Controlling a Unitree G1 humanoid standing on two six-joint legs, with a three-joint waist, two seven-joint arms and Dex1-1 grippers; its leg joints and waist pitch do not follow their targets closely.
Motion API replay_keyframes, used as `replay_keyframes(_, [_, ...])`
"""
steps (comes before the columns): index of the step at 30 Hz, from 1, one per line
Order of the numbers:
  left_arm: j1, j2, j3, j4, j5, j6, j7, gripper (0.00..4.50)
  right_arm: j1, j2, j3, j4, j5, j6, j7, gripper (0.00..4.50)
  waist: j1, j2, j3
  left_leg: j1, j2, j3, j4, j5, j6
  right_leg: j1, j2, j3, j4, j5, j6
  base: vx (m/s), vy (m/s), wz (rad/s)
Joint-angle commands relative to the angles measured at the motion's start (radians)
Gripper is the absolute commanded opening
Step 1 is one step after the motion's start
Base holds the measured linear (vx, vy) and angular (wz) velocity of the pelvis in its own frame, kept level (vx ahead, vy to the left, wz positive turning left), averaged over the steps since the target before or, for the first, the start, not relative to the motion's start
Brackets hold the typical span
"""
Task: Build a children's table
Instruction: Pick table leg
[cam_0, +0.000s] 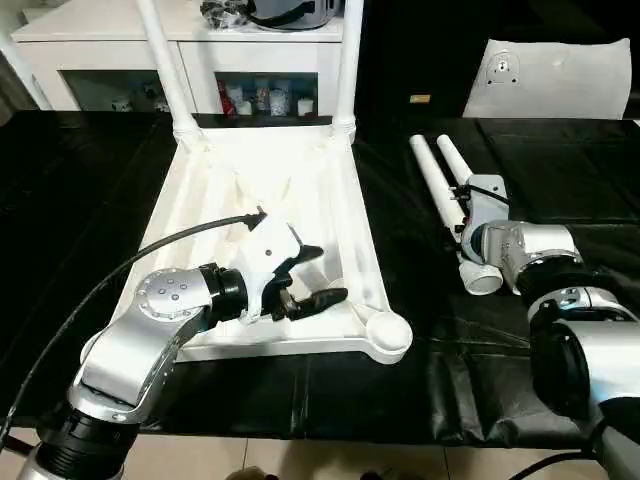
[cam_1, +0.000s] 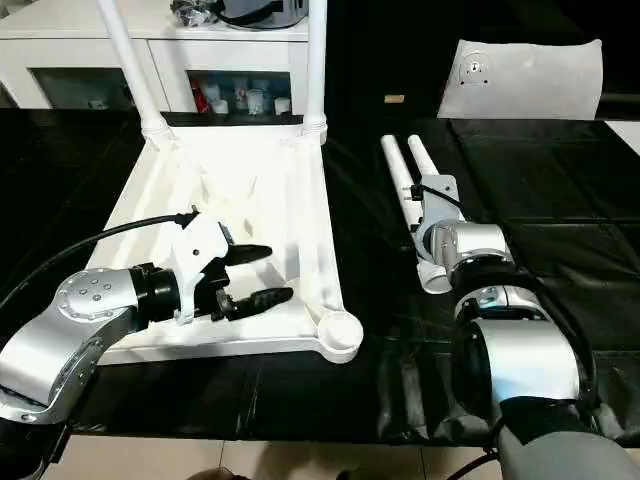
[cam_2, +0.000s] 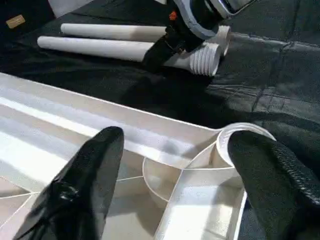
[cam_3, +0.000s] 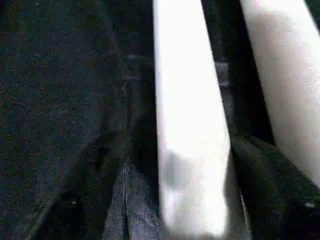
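Note:
The white tabletop (cam_0: 250, 150) lies underside up on the black-covered work table. Two white legs (cam_0: 165, 60) (cam_0: 348, 60) stand upright in its far corner sockets. My left gripper (cam_0: 330, 275) hovers open over the ribbed underside, close to the near right corner socket (cam_0: 388, 332), with nothing between its fingers (cam_2: 95, 170). Two loose legs (cam_0: 432, 172) (cam_0: 452, 158) lie side by side to the right of the tabletop. My right gripper (cam_3: 192, 165) sits over them. It straddles one leg (cam_3: 190, 100), with a dark finger (cam_3: 270, 195) on each side and a gap still visible.
A white glass-door cabinet (cam_0: 180, 50) stands behind the work table. A white sheet with a round fitting (cam_0: 555, 80) lies at the back right. My left arm's black cable (cam_0: 150, 255) arcs over the tabletop's left side. Black cover (cam_0: 420, 380) stretches along the front.

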Motion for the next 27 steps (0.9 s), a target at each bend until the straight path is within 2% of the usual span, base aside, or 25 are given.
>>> replay_keyframes(1, [-0.002, 0.008, -0.008, -0.019, -0.005, 0.004, 0.006, 4.15, -0.012, -0.003, 0.009, 0.03, 0.006, 0.029, 0.018, 3.04, 0.0, -0.012, -0.067, 0.002, 0.073, -0.03, -0.057, -0.12, 0.05, 0.056, -0.108, 0.08, -0.075, -0.305, -0.135, 0.0, 0.0, 0.0])
replay_keyframes(4, [-0.003, 0.005, -0.005, -0.017, -0.006, 0.003, 0.01, 4.39, -0.017, -0.008, 0.018, 0.035, -0.005, 0.031, 0.035, 2.88, 0.002, -0.011, -0.066, -0.001, 0.073, -0.029, -0.057, -0.118, 0.052, 0.057, -0.109, 0.08, -0.076, -0.308, -0.134, 0.0, 0.0, 0.0])
replay_keyframes(6, [-0.002, 0.005, -0.007, -0.016, -0.006, 0.001, 0.011, 4.5, -0.02, -0.009, 0.02, 0.037, -0.01, 0.033, 0.044, 2.72, 0.001, -0.014, -0.067, 0.0, 0.073, -0.029, -0.057, -0.113, 0.052, 0.056, -0.108, 0.08, -0.075, -0.307, -0.133, 0.0, 0.0, 0.0])
replay_keyframes(7, [-0.002, 0.004, -0.008, -0.017, -0.006, 0.001, 0.013, 4.5, -0.023, -0.011, 0.02, 0.038, -0.011, 0.033, 0.047, 2.59, 0.002, -0.012, -0.068, -0.001, 0.073, -0.029, -0.056, -0.111, 0.053, 0.057, -0.109, 0.08, -0.075, -0.303, -0.133, 0.0, 0.0, 0.0])
replay_keyframes(12, [-0.002, 0.003, -0.006, -0.014, -0.006, -0.002, 0.017, 4.5, -0.032, -0.017, 0.031, 0.044, -0.022, 0.022, 0.067, 2.15, 0.002, -0.016, -0.067, 0.0, 0.074, -0.029, -0.056, -0.107, 0.055, 0.056, -0.11, 0.08, -0.074, -0.31, -0.133, 0.0, 0.0, 0.0])
replay_keyframes(16, [-0.001, 0.004, -0.005, -0.011, -0.004, -0.007, 0.02, 4.5, -0.031, -0.015, 0.048, 0.041, -0.033, 0.009, 0.085, 1.92, 0.003, -0.016, -0.068, -0.001, 0.073, -0.028, -0.055, -0.103, 0.058, 0.056, -0.11, 0.08, -0.076, -0.315, -0.129, 0.0, 0.0, 0.0])
replay_keyframes(21, [0.003, 0.0, -0.004, -0.014, -0.005, -0.01, 0.027, 4.5, -0.022, -0.009, 0.054, 0.032, -0.037, -0.014, 0.093, 1.85, 0.002, -0.017, -0.068, -0.001, 0.074, -0.029, -0.055, -0.101, 0.059, 0.055, -0.109, 0.08, -0.074, -0.313, -0.129, 0.0, 0.0, 0.0])
replay_keyframes(24, [0.001, -0.012, 0.002, -0.004, 0.003, -0.027, 0.046, 4.5, -0.014, -0.008, 0.021, 0.02, -0.011, -0.044, 0.081, 1.84, 0.004, -0.015, -0.07, -0.002, 0.074, -0.028, -0.054, -0.09, 0.061, 0.056, -0.11, 0.081, -0.072, -0.296, -0.132, 0.0, 0.0, 0.0])
replay_keyframes(25, [-0.001, -0.019, 0.005, 0.003, 0.009, -0.035, 0.06, 4.5, -0.013, -0.01, -0.009, 0.01, 0.016, -0.049, 0.07, 1.84, 0.004, -0.014, -0.071, -0.001, 0.075, -0.029, -0.054, -0.087, 0.062, 0.056, -0.109, 0.081, -0.072, -0.283, -0.133, 0.0, 0.0, 0.0])
replay_keyframes(27, [-0.002, -0.022, 0.006, 0.005, 0.011, -0.036, 0.064, 4.5, -0.012, -0.011, -0.016, 0.007, 0.023, -0.049, 0.068, 1.84, 0.004, -0.015, -0.072, -0.003, 0.075, -0.029, -0.053, -0.082, 0.064, 0.057, -0.109, 0.082, -0.07, -0.272, -0.134, 0.0, 0.0, 0.0])
